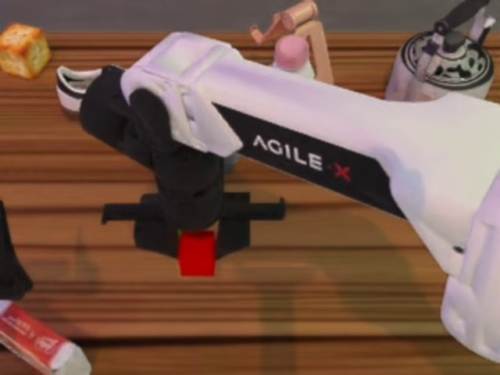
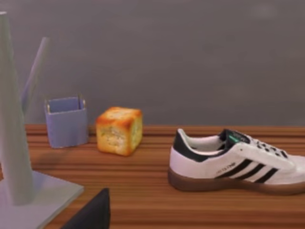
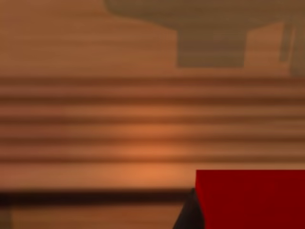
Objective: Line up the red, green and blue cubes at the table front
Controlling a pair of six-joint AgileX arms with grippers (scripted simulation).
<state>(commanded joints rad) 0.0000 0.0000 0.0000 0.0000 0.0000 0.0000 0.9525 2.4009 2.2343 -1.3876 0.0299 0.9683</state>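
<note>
The red cube (image 1: 197, 252) sits between the black fingers of my right gripper (image 1: 195, 238), which is shut on it over the middle of the table (image 1: 328, 297). The right wrist view shows the red cube (image 3: 250, 199) close up, with one dark finger (image 3: 188, 214) pressed against its side. The green and blue cubes are out of view. My left gripper (image 1: 9, 262) is parked at the table's left edge. In the left wrist view, one of its fingers (image 2: 95, 212) shows low down with nothing near it.
Along the back stand an orange-tan block (image 1: 25, 49), a white shoe (image 1: 78, 84), a pink-capped bottle (image 1: 293, 55), a wooden rack (image 1: 301, 27) and a kettle (image 1: 445, 62). A red-and-white carton (image 1: 39, 340) lies at the front left. A lilac box (image 2: 66, 121) stands beside the block.
</note>
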